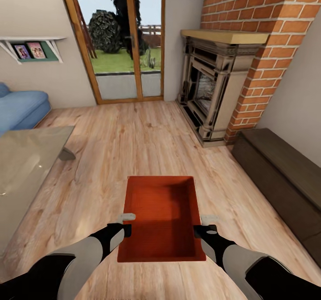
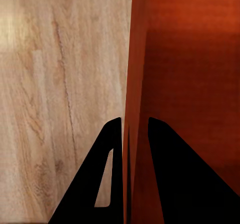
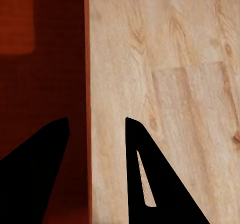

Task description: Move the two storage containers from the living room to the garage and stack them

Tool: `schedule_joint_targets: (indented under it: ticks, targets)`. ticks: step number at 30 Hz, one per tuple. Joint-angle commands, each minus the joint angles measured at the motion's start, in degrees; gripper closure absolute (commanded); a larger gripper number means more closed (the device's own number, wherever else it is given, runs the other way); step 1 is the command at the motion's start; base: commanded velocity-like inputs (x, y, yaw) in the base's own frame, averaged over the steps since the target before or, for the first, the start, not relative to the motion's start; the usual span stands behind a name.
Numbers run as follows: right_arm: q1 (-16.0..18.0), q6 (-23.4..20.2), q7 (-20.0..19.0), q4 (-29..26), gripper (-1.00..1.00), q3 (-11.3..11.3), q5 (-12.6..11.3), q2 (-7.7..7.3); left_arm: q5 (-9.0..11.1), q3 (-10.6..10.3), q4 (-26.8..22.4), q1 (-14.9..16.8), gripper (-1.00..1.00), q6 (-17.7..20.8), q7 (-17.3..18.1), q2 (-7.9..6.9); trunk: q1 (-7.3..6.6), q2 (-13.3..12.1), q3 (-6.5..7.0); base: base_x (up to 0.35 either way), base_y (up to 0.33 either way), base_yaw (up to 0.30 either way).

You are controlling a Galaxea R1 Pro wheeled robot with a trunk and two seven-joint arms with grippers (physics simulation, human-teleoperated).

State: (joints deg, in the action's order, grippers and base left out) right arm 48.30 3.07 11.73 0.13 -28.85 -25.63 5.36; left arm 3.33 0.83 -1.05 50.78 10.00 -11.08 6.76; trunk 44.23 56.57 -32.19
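Clearly the storage container (image 1: 161,219) is the thing to read first: an orange-red, lidless rectangular bin sitting at six o'clock of the head view, low between both forearms, over the light wood-plank floor (image 1: 133,144) of the living room. Whether it rests on the planks or is already lifted off them I cannot tell. Its walls look thin and its inside is finely ribbed, so I judge it light and fairly stiff along the rim, yet likely to flex or twist if pinched hard on one side alone. Smooth plastic may also slip. The long side walls, near their middle, seem the sensible places to take hold, one gripper on each.

That is how the arms stand. The left gripper (image 2: 135,126) straddles the left wall, one finger outside and one inside, closed down tight on that thin wall. The right gripper (image 3: 95,126) straddles the right wall too, but its fingers stand apart with a clear gap on the outer side, so it is not pinching.

Farther out, a glass table (image 1: 26,157) lies at nine o'clock, a blue sofa (image 1: 20,108) at ten, glass doors (image 1: 120,41) at twelve, the brick fireplace (image 1: 214,90) at one, and a dark low cabinet (image 1: 281,175) at three.
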Motion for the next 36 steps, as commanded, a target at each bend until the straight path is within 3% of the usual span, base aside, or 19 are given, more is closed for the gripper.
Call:
schedule_joint_targets:
  ticks: [1,36]
  targets:
    - [0.04,0.27,0.31,0.05,1.0,-0.41,-0.65,0.0,-0.17,-1.25,-0.09,0.01,1.0,0.37,-0.43,0.01,0.0,0.03,-0.05,0.0,0.0,0.3]
    - [0.04,0.27,0.31,0.05,1.0,-0.37,-0.64,-0.08,-0.14,-1.22,-0.09,0.0,1.0,0.37,-0.41,0.01,0.0,0.03,-0.05,0.0,0.0,0.3]
